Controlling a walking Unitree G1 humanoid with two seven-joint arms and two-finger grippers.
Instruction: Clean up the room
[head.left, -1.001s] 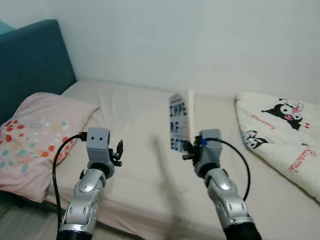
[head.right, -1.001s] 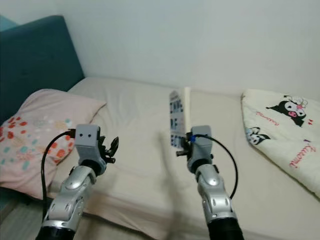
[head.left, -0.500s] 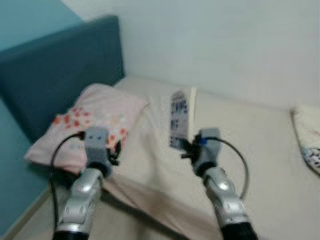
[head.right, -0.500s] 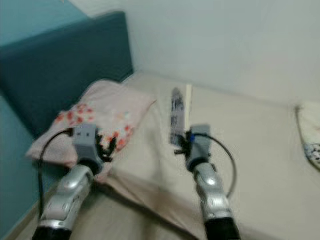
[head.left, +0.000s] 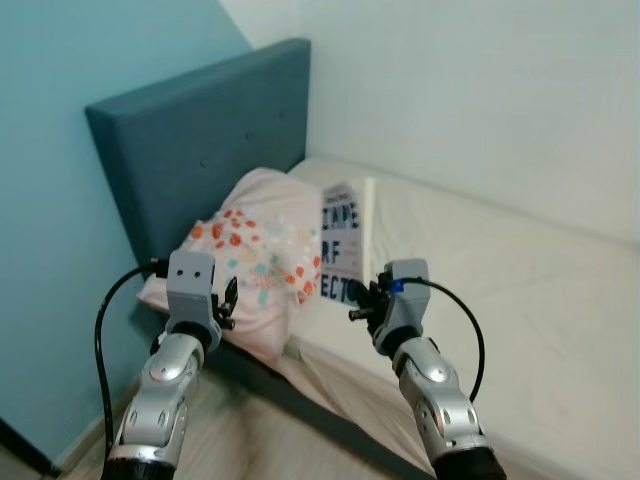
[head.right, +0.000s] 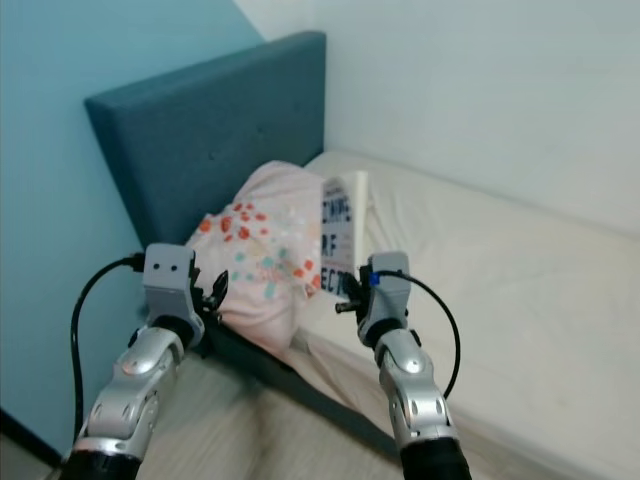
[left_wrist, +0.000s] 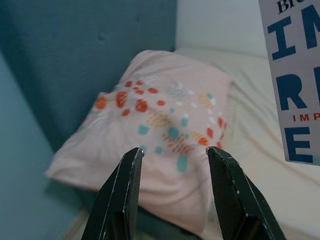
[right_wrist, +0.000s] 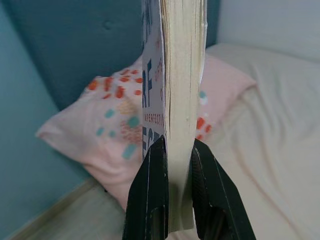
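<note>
Right end effector (right_wrist: 172, 165) grips upright book (head.left: 343, 240)

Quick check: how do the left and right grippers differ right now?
The right gripper is shut on a book, holding it upright by its lower edge; the left gripper is open and holds nothing. The right one is over the bed's edge, the left one is in front of the pink pillow. Both are raised at similar height.
</note>
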